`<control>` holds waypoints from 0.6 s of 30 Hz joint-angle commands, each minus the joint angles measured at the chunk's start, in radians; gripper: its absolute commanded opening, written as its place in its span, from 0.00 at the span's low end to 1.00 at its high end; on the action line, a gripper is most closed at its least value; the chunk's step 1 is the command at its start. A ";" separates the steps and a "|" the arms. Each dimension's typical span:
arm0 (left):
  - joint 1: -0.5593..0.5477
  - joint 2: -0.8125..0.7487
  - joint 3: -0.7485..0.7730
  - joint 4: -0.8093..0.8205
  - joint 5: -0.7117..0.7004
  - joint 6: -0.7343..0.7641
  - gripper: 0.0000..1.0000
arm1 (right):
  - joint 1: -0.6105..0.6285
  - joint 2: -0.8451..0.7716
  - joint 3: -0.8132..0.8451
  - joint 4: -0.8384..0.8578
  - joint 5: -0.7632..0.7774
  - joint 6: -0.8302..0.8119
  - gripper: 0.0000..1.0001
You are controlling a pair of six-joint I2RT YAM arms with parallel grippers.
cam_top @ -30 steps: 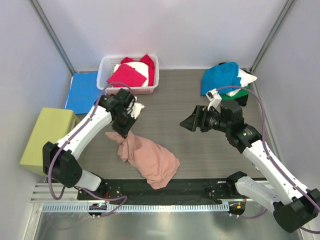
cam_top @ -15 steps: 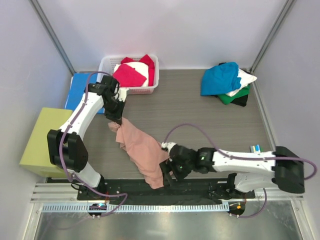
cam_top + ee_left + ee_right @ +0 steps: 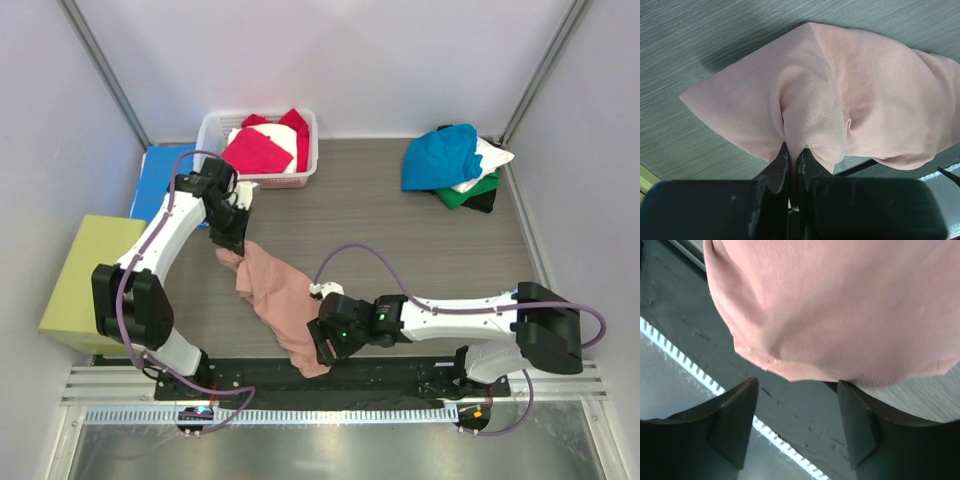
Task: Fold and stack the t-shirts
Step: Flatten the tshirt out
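Note:
A dusty-pink t-shirt (image 3: 283,298) lies crumpled and stretched diagonally across the table's near middle. My left gripper (image 3: 234,243) is shut on its far-left corner. In the left wrist view the gripper (image 3: 792,156) pinches a fold of the pink t-shirt (image 3: 850,95), which is lifted a little off the table. My right gripper (image 3: 325,347) is low at the shirt's near end with its jaws open. In the right wrist view the pink t-shirt's hem (image 3: 840,310) hangs just beyond the right gripper (image 3: 797,386), and nothing is between its fingers.
A white basket (image 3: 209,132) at the back left holds magenta and white t-shirts. A blue folder (image 3: 160,185) and a yellow-green box (image 3: 88,275) lie on the left. A pile of teal-blue, white, green and black t-shirts (image 3: 448,158) sits at the back right. A black strip (image 3: 400,372) runs along the near edge.
My right arm swung down from the right middle to the shirt's near end. My left gripper pulled the shirt corner towards the back left, stretching the cloth.

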 commanded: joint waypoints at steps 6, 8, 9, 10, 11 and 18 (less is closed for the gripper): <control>0.021 -0.078 -0.019 0.017 0.027 0.025 0.00 | 0.006 0.101 0.048 0.090 0.067 0.009 0.57; 0.026 -0.085 -0.020 0.015 0.028 0.028 0.00 | 0.006 0.108 0.048 0.088 0.085 0.007 0.48; 0.026 -0.088 -0.019 0.015 0.027 0.031 0.00 | 0.005 0.106 0.047 0.090 0.104 0.007 0.45; 0.027 -0.091 -0.019 0.012 0.030 0.034 0.00 | 0.000 0.105 0.048 0.088 0.110 0.004 0.40; 0.027 -0.091 -0.020 0.011 0.031 0.034 0.00 | -0.004 0.103 0.048 0.090 0.116 0.002 0.29; 0.029 -0.111 -0.020 0.004 0.034 0.045 0.00 | -0.116 -0.024 0.054 0.035 0.179 -0.019 0.01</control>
